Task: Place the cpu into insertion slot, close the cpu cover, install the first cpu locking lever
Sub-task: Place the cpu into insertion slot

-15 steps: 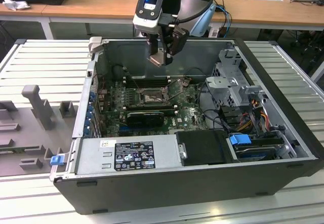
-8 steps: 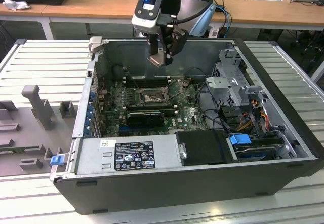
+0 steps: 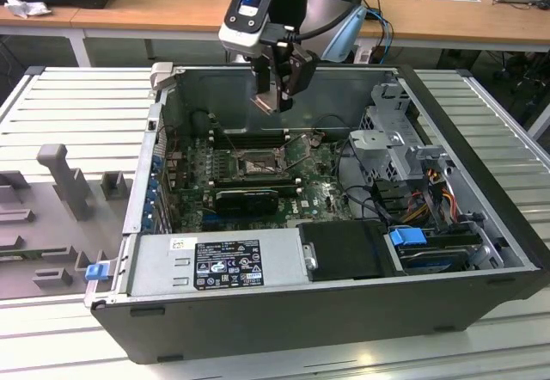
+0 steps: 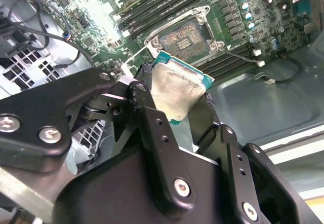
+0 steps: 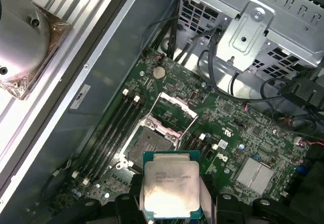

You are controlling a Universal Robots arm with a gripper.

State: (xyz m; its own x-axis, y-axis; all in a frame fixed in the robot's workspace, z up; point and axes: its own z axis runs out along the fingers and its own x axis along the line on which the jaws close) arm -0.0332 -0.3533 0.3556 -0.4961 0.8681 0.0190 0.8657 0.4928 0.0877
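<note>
My gripper (image 3: pixel 277 98) is shut on the cpu (image 3: pixel 265 103) and hangs above the open computer case, over the back part of the motherboard. In both wrist views the cpu (image 5: pixel 169 188) (image 4: pixel 177 89) is a pale silver square with a green edge, pinched between two black fingers (image 4: pixel 147 107). The empty insertion slot (image 5: pixel 147 143) (image 4: pixel 185 34) (image 3: pixel 258 167) lies some way below it with its contacts bare. The cpu cover (image 5: pixel 174 110) (image 4: pixel 137 57), a thin silver frame, stands swung up at one side of the slot. A thin wire locking lever (image 3: pixel 296 148) sticks up beside the slot.
Black memory slots (image 5: pixel 114 127) run along both sides of the slot. A long black expansion card (image 3: pixel 245 198) and the power supply (image 3: pixel 215 264) lie toward the case front. A metal drive cage (image 3: pixel 391 139) with cables fills the exterior view's right. Grey fixtures (image 3: pixel 60 174) stand on the ribbed table.
</note>
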